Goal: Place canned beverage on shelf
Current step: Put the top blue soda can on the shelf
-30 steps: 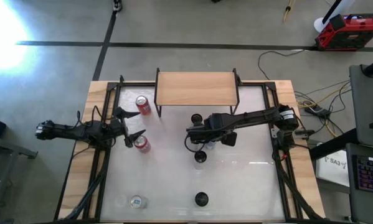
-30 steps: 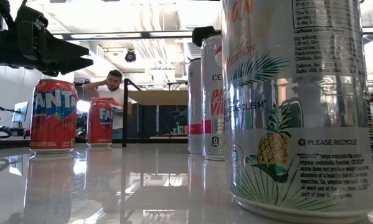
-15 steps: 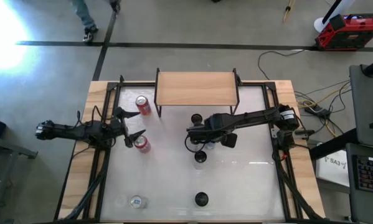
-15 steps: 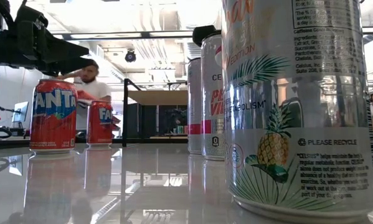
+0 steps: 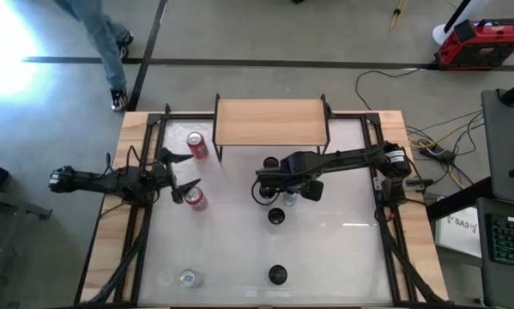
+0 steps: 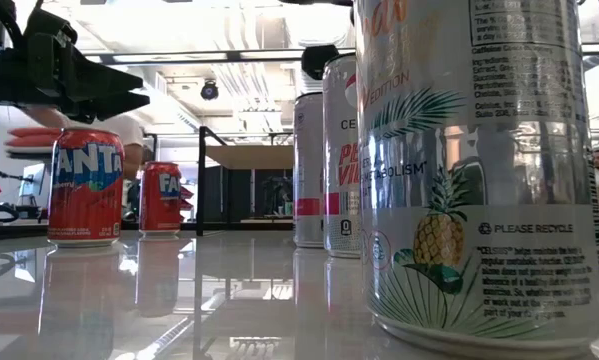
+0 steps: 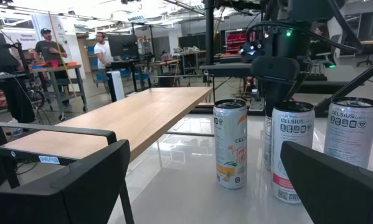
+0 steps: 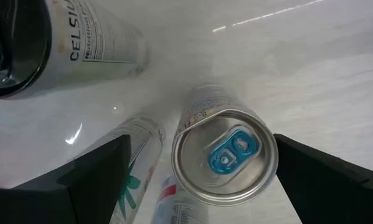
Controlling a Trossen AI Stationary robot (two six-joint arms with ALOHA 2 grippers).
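Mid-table, can (image 8: 225, 154): upright, long axis vertical, blue tab up, beneath right gripper (image 5: 263, 182), jaws wide, unheld.
Shelf (image 5: 271, 123): far edge, long side crosswise.
Left gripper (image 5: 182, 173): wide, empty.

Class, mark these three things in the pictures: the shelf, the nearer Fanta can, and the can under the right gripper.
shelf (image 5: 271, 122): high view, middle of its tan wooden top.
nearer Fanta can (image 6: 86, 186): low view, on the white lettering of its label.
can under the right gripper (image 8: 225, 155): right wrist view, on its blue pull tab.
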